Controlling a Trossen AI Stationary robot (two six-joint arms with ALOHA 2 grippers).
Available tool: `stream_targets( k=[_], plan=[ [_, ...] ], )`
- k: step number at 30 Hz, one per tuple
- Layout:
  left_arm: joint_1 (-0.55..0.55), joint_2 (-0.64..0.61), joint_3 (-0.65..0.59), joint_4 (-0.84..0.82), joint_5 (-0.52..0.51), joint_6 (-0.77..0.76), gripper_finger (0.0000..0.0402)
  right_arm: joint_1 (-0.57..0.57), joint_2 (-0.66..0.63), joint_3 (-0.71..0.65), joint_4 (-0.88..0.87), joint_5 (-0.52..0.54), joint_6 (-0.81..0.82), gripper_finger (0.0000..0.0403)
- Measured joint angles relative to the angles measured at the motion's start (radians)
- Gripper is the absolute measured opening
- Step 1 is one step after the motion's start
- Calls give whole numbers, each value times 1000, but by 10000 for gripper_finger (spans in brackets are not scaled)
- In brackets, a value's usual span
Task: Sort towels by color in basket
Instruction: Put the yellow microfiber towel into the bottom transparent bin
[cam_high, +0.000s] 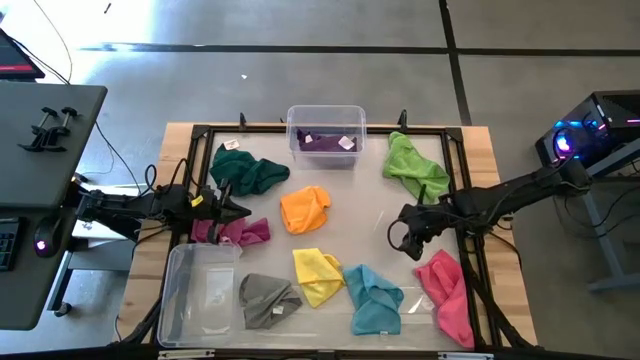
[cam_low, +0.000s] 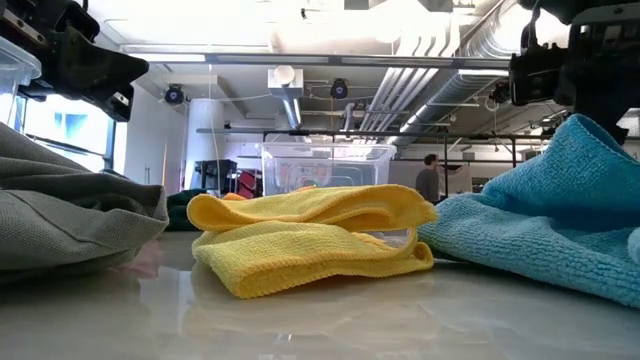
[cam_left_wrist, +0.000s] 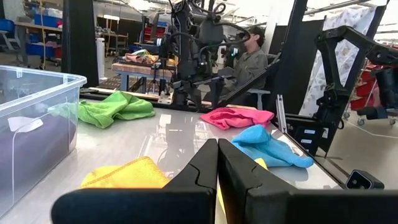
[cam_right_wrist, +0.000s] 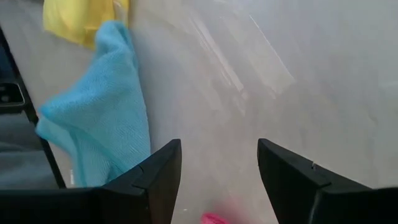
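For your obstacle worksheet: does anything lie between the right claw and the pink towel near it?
Nothing visible does. The right claw, open, hangs over bare table, and the pink towel lies just beyond it, uncovered.

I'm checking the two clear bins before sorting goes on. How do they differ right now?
The far bin already holds a purple towel; the near-left bin holds no towel. The far bin looks smaller and sits at the table's back edge, the near-left bin at the front left corner beside the grey towel. Both are clear plastic and open-topped.
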Motion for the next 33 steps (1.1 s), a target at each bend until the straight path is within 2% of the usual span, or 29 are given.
stream_targets(
  k=[6, 19, 25, 29, 33],
  plan=[
    [0, 0, 0, 3, 0, -19, 0, 0, 5, 0, 73, 2, -50, 204],
    [0, -1, 0, 196, -1, -416, 0, 0, 31, 0, 124, 16, 42, 204],
    [0, 5, 1, 281, -46, -357, 0, 0, 31, 0, 124, 11, 49, 204],
    [0, 40, 68, 164, -95, -346, 0, 0, 31, 0, 124, 19, 58, 204],
    [0, 138, 217, -71, -133, -247, 0, 0, 31, 0, 124, 37, 83, 204]
  ],
)
